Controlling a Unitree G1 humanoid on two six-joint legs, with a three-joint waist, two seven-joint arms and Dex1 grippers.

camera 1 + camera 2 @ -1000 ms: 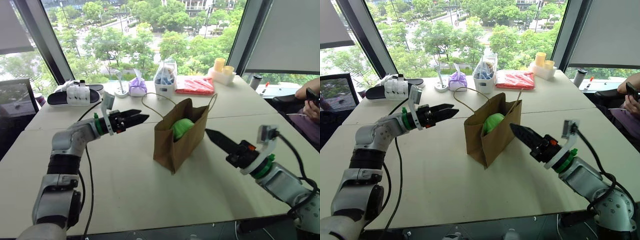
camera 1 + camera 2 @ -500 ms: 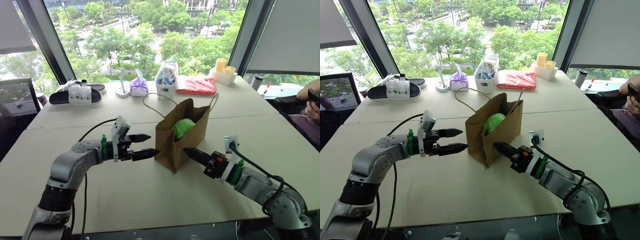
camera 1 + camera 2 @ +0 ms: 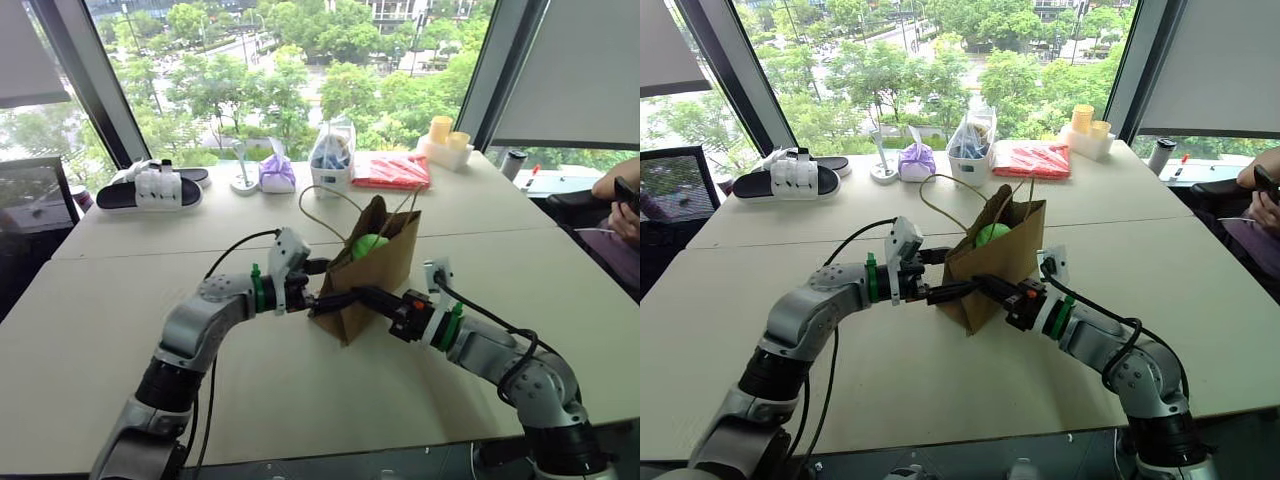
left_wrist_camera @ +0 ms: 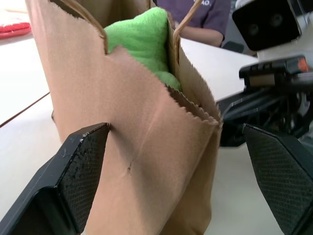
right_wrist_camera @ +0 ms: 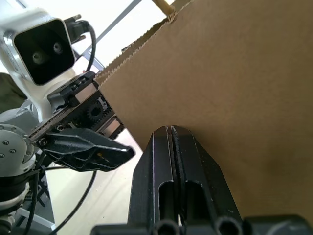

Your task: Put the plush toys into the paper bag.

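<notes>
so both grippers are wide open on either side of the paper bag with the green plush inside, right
Not quite. Only the left gripper is open, its fingers straddling the paper bag. The right gripper is shut, its tip against the bag's side, as the right wrist view shows. The green plush is inside.

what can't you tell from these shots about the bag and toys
- Orange toy: not seen on the table; whether it lies inside the paper bag is hidden by the bag's walls, both eye views.
- Green toy: its lower part is hidden by the bag front, left wrist view.
- Right gripper: shut against the bag; whether it pinches paper cannot be told, right wrist view.
</notes>
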